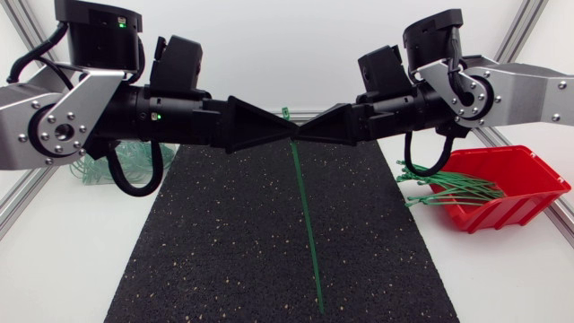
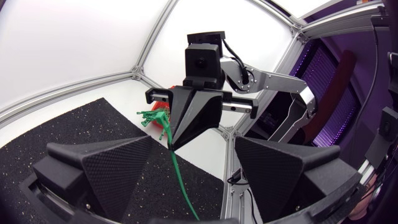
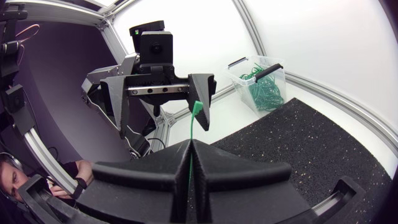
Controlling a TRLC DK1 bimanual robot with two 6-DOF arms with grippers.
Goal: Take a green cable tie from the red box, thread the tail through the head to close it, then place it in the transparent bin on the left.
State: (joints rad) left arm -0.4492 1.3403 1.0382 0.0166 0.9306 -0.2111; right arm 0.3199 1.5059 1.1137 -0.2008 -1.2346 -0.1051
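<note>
Right fingers (image 3: 249, 180) are clamping green cable tie (image 1: 303, 206), tail hanging toward mat's (image 1: 224, 260) near edge. Left fingers (image 2: 112, 168) are standing apart.

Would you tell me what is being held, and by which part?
The right end effector pinches a thin green plastic cable tie just below its head.

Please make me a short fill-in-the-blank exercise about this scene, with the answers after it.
1. The cable tie hanging from the right gripper is ____.
2. The fingers of the left gripper are ____.
3. Spare ties lie in the ____ box.
4. Both grippers hover over a ____ mat.
Answers: green; open; red; black.
</note>
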